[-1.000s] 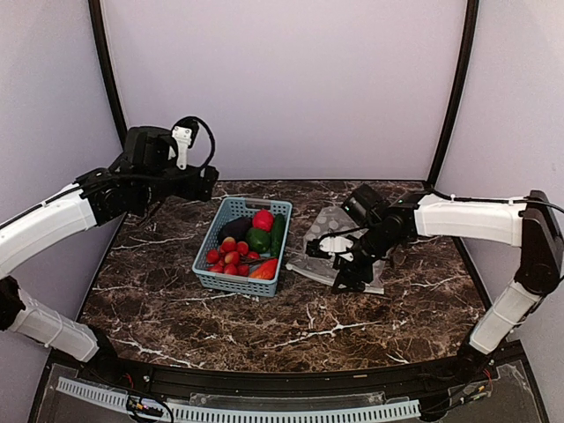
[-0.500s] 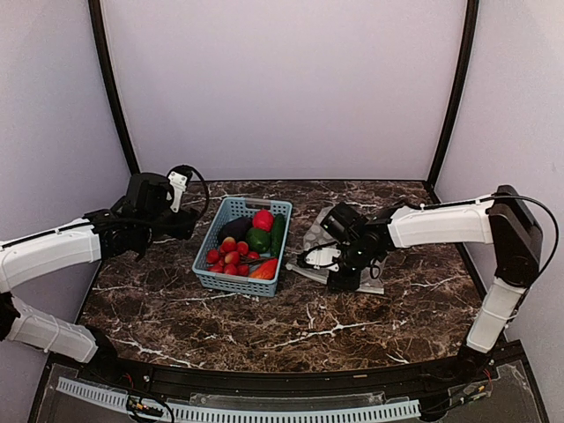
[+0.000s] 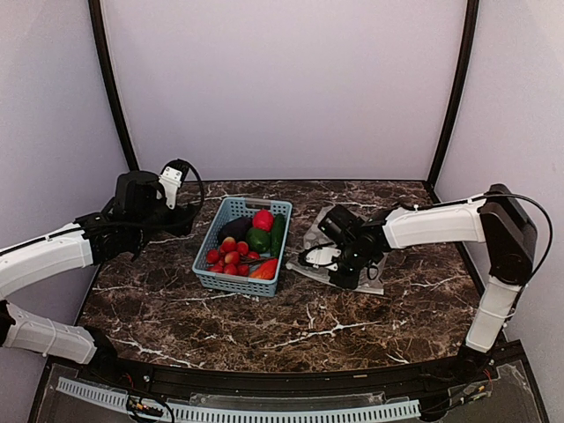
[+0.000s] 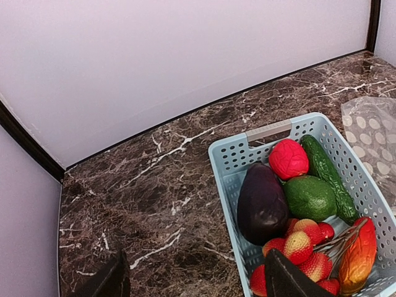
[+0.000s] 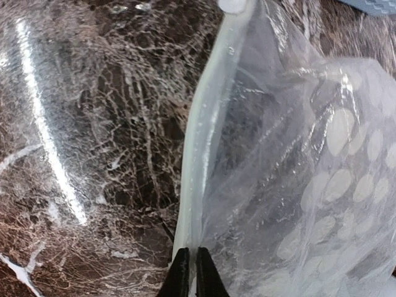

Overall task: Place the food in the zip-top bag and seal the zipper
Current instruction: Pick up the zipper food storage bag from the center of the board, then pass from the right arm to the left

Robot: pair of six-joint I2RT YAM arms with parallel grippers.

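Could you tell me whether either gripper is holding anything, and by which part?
The right gripper pinches the zip-top bag by its zipper strip at the mouth edge. The left gripper is open and holds nothing.

Light-blue basket point(image 3: 233, 282) on marble table point(image 3: 264, 328)

The left arm point(image 3: 53, 251) reaches forward from the left side and is held high. The left gripper point(image 4: 198, 281) looks down at an angle, its two fingers far apart. The right arm point(image 3: 436, 220) bends inward and low; the right gripper point(image 5: 190, 275) has its fingers pressed together on the zipper point(image 5: 201, 142)
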